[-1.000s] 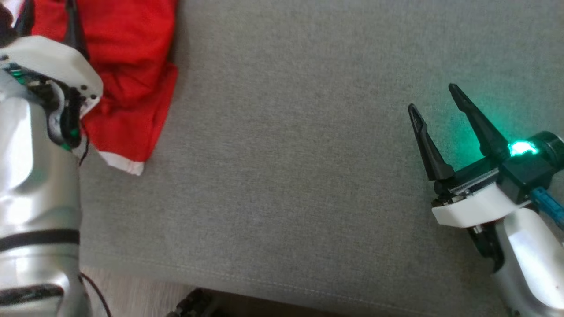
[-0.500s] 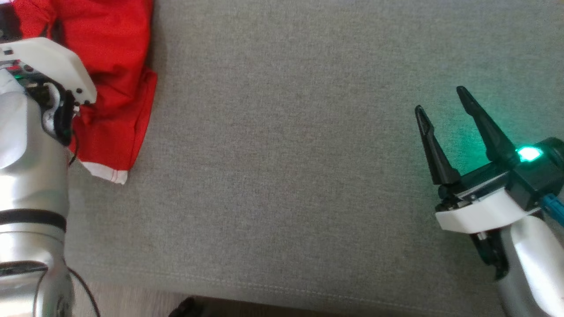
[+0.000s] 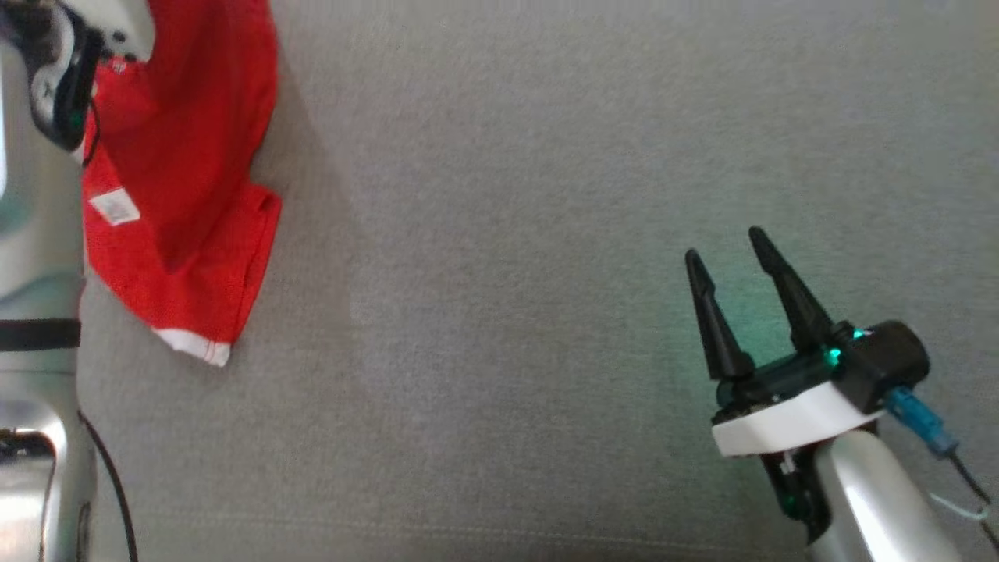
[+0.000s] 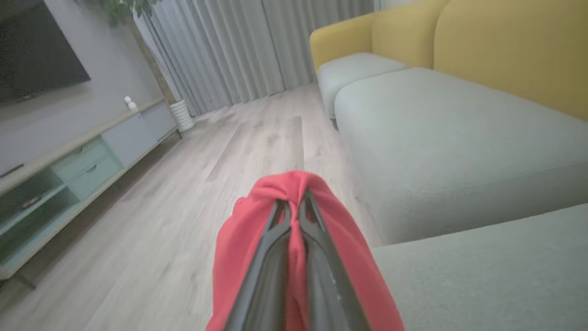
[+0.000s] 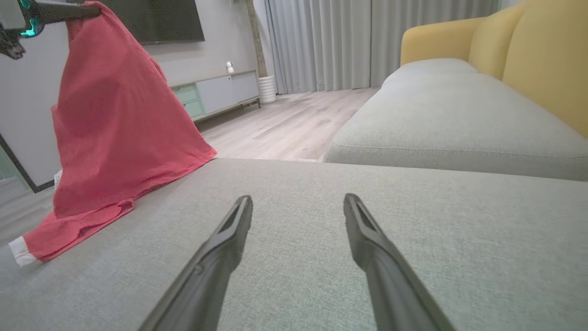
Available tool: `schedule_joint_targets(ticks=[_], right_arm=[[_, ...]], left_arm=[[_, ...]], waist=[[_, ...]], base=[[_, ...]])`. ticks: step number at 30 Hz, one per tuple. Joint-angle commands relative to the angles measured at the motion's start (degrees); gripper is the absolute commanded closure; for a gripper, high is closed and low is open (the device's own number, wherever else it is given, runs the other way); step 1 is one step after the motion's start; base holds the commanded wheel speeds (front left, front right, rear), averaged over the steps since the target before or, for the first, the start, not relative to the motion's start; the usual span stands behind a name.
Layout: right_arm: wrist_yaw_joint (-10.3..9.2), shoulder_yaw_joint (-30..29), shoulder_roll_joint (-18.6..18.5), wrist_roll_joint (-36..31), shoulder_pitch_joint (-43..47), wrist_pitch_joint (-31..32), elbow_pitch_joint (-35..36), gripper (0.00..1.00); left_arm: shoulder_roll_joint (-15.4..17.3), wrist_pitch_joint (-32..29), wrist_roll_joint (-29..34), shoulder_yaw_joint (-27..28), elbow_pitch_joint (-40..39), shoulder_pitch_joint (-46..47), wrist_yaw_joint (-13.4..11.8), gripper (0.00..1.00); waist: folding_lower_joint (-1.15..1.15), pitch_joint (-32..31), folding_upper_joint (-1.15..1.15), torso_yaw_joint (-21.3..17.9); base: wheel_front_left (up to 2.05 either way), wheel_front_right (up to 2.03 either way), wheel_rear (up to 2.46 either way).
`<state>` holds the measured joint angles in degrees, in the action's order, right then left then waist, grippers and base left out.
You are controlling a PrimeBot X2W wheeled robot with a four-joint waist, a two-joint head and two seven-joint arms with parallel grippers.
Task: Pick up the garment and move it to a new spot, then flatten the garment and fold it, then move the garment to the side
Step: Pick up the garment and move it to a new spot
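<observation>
- Hanging from the left gripper (image 4: 294, 202), whose two fingers are pinched tight on a bunched fold, the red garment (image 3: 179, 195) is at the left edge of the grey seat cushion (image 3: 546, 234), raised above it in a long drape.
- Its lower part is not clear of the cushion. The white-trimmed hem corner (image 3: 195, 349) and a stretch of cloth beside it rest on the fabric near the left edge, toward the front.
- The pick-up looks made, and the carry to a new spot looks barely begun. I judge the task to be in its first step.
- The wide middle of the cushion, between the garment and the other arm, looks like the likely place for laying the cloth out.
- The right gripper (image 3: 723, 245) hovers low over the cushion near its right edge, toward the front. Its jaws are spread wide and hold nothing, and it is well apart from the garment.
- Left to do, as I judge it: set the garment down in the new spot, flatten it, fold it, and shift it to the side. No flattening or folding shows, since the cloth hangs crumpled.
</observation>
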<state>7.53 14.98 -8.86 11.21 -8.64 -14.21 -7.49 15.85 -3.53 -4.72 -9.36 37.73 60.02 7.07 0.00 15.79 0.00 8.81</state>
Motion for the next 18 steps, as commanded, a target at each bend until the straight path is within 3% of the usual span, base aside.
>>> schedule_joint_targets(ticks=[1,11,18], right_arm=[[-0.04,1.36,0.53,0.31,0.22,-0.53,1.46,0.00],[-0.04,2.67,4.74,1.19,1.35,-0.77,1.10,0.00],[-0.04,3.08,5.55,1.52,0.51,-0.78,1.87,0.00]], left_arm=[[3.26,-0.36,-0.04,1.02,-2.81,2.08,-0.08,1.00],[4.87,-17.75,-11.94,-7.09,-32.54,-4.74,0.40,1.00],[2.32,-24.50,-19.22,-9.58,-45.86,-7.29,0.37,1.00]], waist=[[0.00,-2.87,0.00,-2.49],[0.00,-7.22,0.00,-9.39],[0.00,-6.58,0.00,-14.23]], base=[[0.00,0.00,0.00],[0.00,0.00,0.00],[0.00,0.00,0.00]])
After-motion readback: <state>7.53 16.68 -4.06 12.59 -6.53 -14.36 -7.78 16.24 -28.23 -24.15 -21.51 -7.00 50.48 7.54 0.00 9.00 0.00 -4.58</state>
